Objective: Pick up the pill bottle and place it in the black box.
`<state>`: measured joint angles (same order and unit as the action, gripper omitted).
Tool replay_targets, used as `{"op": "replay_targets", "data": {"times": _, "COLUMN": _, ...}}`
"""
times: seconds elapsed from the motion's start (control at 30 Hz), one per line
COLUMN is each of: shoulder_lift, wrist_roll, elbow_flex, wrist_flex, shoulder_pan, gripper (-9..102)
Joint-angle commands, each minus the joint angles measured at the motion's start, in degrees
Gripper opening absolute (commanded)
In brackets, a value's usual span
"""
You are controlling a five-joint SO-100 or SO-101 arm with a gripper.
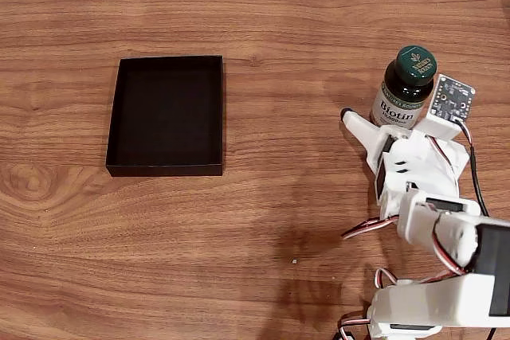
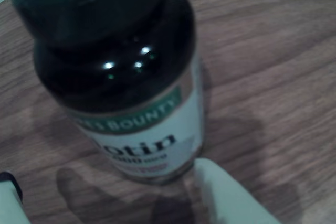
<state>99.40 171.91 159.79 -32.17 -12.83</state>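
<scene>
In the fixed view, the pill bottle (image 1: 405,89) stands upright on the wooden desk (image 1: 279,212), far right. The fingers (image 1: 388,119) are spread apart around it, not squeezing it. The black box (image 1: 166,115) sits well apart on the left.

In the wrist view, the pill bottle (image 2: 123,72) looks big and close, between the white fingers (image 2: 226,195).
</scene>
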Motion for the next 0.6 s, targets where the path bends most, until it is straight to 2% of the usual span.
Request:
{"op": "replay_targets", "data": {"times": 0.0, "shoulder_lift": -0.70, "wrist_roll": 0.70, "elbow_flex": -4.66, "wrist_flex": -2.55, "shoulder_pan": 0.00, "gripper": 42}}
{"op": "replay_targets", "data": {"times": 0.13, "shoulder_lift": -2.81, "wrist_roll": 0.53, "elbow_flex": -6.59, "wrist_flex": -2.64, "shoulder_pan": -0.62, "gripper": 44}}
{"op": "replay_targets", "data": {"times": 0.33, "shoulder_lift": -3.43, "wrist_roll": -5.62, "elbow_flex": -8.61, "wrist_flex": -2.64, "shoulder_pan": -2.64, "gripper": 44}}
{"op": "replay_targets", "data": {"times": 0.43, "shoulder_lift": -3.87, "wrist_roll": -5.54, "elbow_flex": -8.96, "wrist_flex": -2.64, "shoulder_pan": -3.16, "gripper": 40}}
{"op": "replay_targets", "data": {"times": 0.57, "shoulder_lift": -4.83, "wrist_roll": -4.66, "elbow_flex": -9.49, "wrist_flex": -3.69, "shoulder_pan": -3.52, "gripper": 40}}
